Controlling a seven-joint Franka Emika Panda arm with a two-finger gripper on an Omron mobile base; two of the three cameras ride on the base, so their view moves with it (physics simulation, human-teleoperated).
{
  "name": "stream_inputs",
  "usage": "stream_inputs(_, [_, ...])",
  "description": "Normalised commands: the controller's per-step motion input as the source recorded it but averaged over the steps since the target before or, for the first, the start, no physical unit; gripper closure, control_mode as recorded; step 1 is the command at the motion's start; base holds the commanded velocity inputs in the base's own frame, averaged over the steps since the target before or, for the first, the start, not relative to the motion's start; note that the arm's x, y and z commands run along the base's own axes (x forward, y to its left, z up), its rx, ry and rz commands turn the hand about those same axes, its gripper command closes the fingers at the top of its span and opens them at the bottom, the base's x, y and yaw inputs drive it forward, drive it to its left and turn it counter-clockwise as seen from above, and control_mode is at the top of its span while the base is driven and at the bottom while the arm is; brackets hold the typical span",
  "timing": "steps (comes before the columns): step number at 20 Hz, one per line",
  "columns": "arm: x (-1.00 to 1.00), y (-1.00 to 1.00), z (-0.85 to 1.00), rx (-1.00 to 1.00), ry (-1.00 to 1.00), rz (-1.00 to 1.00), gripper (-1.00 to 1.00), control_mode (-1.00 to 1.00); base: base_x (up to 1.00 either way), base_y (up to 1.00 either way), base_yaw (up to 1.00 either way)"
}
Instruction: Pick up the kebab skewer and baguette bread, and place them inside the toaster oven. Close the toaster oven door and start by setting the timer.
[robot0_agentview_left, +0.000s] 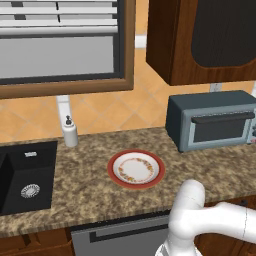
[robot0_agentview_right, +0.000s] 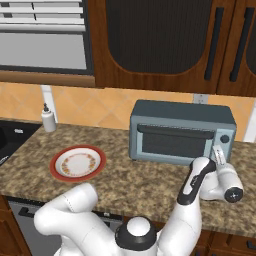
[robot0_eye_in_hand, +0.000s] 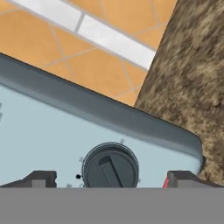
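With the gripper (robot0_eye_in_hand: 109, 178) fingers being held spread around the timer knob (robot0_eye_in_hand: 110, 166) on the toaster oven (robot0_agentview_right: 182, 131), slipping off is being risked if closed off-centre.

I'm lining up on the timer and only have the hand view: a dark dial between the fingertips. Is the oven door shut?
Observer: Yes. The toaster oven door is shut flat, with its handle bar along the top.
Operator: Where is the gripper along the front?
Observer: The gripper is open at the right end of the toaster oven, right of the door.
Operator: Anything beside the oven?
Observer: A plate lies on the counter to its left, apart from it.
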Motion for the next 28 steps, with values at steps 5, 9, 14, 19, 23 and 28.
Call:
stream_inputs(5, [0.33,-0.14,0.0,0.06,0.0,0.0,-1.0,-1.0,0.0,0.0,0.0])
stream_inputs(9, [0.34,-0.02,0.0,0.11,0.0,0.01,-1.0,-1.0,0.0,0.0,0.0])
stream_inputs(14, [0.42,-0.04,0.0,0.15,-0.01,0.08,-1.0,-1.0,0.0,0.0,0.0])
stream_inputs(19, [0.31,-0.12,0.0,0.09,-0.01,0.03,-1.0,-1.0,0.0,0.0,0.0])
stream_inputs(23, [0.32,0.23,0.0,0.02,-0.03,0.0,-1.0,-1.0,0.0,0.0,0.0])
stream_inputs(28, [0.29,0.5,0.0,0.0,0.0,-0.02,-1.0,-1.0,0.0,0.0,0.0])
